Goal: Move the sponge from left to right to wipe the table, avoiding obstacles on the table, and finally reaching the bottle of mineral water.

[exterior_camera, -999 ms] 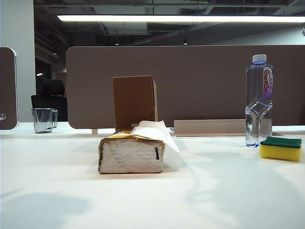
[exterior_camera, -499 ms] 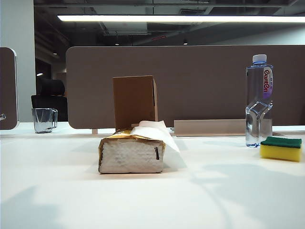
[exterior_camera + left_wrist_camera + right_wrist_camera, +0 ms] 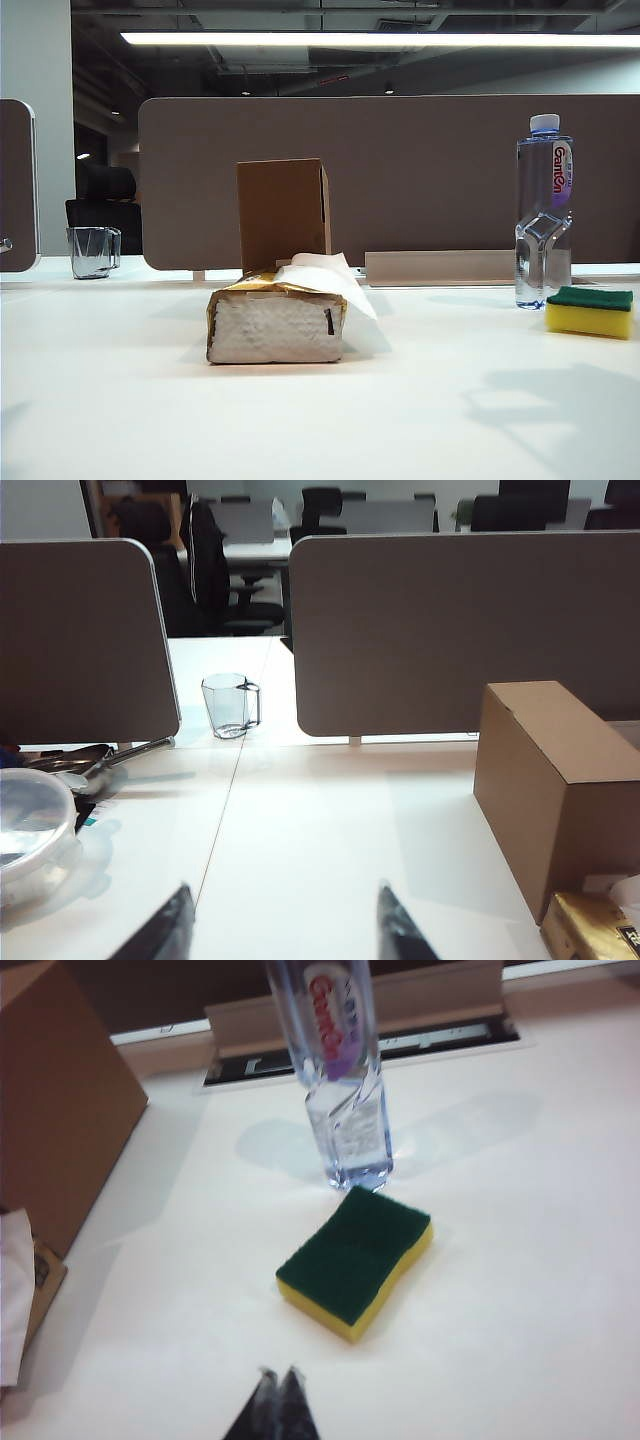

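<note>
The yellow sponge (image 3: 589,311) (image 3: 356,1261) with its dark green top lies flat on the white table (image 3: 120,400), just in front of the bottle of mineral water (image 3: 543,210) (image 3: 338,1070) at the right. The tissue pack (image 3: 277,320) with one sheet sticking out sits mid-table, and the upright brown cardboard box (image 3: 283,213) (image 3: 552,780) stands behind it. My right gripper (image 3: 281,1374) is shut and empty, a short way back from the sponge. My left gripper (image 3: 284,892) is open with nothing between its fingers, over bare table left of the box. Neither gripper shows in the exterior view.
A clear glass cup (image 3: 93,250) (image 3: 231,705) stands at the far left by the brown partition (image 3: 400,180). A clear lidded container (image 3: 30,830) and a metal utensil (image 3: 90,765) lie at the table's left side. A grey cable tray (image 3: 440,267) runs behind the bottle.
The arms' shadows on the table have slid toward the near edge and shrunk. The sponge, bottle, tissue pack and box have not moved.
</note>
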Available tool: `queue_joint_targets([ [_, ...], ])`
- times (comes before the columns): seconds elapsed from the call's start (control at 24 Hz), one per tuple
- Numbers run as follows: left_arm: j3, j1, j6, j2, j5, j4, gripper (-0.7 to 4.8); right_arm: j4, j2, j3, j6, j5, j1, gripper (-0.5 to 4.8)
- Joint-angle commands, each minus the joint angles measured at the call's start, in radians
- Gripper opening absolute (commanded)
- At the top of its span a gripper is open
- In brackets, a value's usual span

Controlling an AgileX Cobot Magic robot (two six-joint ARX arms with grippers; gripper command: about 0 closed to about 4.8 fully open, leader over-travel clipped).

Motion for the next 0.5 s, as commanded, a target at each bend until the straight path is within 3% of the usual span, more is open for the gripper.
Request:
queue_joint_targets([
  [0.04, -0.058, -0.001, -0.005, -0.052, -0.003, 0.023, 2.14, 0.048, -0.047, -0.063, -0.006, -0.01, 0.001, -0.02],
  [0.17, -0.11, -0.001, -0.014, -0.051, -0.003, 0.044, 2.01, 0.095, -0.092, -0.127, -0.007, -0.007, 0.001, -0.03],
  [0.29, -0.208, -0.001, -0.084, -0.051, -0.003, 0.169, 2.0, 0.193, -0.124, -0.198, 0.014, -0.005, 0.001, -0.02],
  [0.5, -0.352, -0.001, -0.11, -0.051, -0.003, 0.316, 1.41, 0.235, -0.127, -0.248, 0.012, 0.036, 0.001, -0.02],
])
